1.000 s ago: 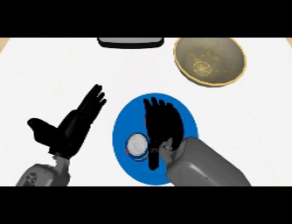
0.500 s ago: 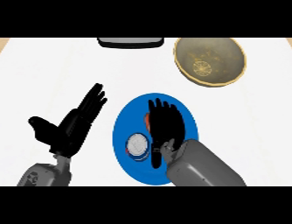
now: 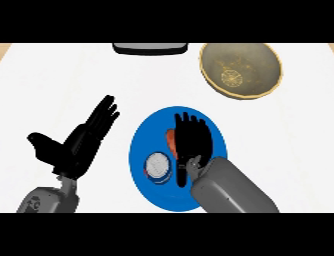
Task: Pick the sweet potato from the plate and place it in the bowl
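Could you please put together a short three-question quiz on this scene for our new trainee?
1. True or false: the sweet potato already lies in the bowl.
2. Which hand hovers over the blue plate: A) left hand, B) right hand?
3. Fill in: the bowl stands toward the counter's far ____ corner.

Key:
1. False; it shows on the plate, mostly hidden beneath the right hand.
2. B; the left hand rests open beside the plate.
3. Right.
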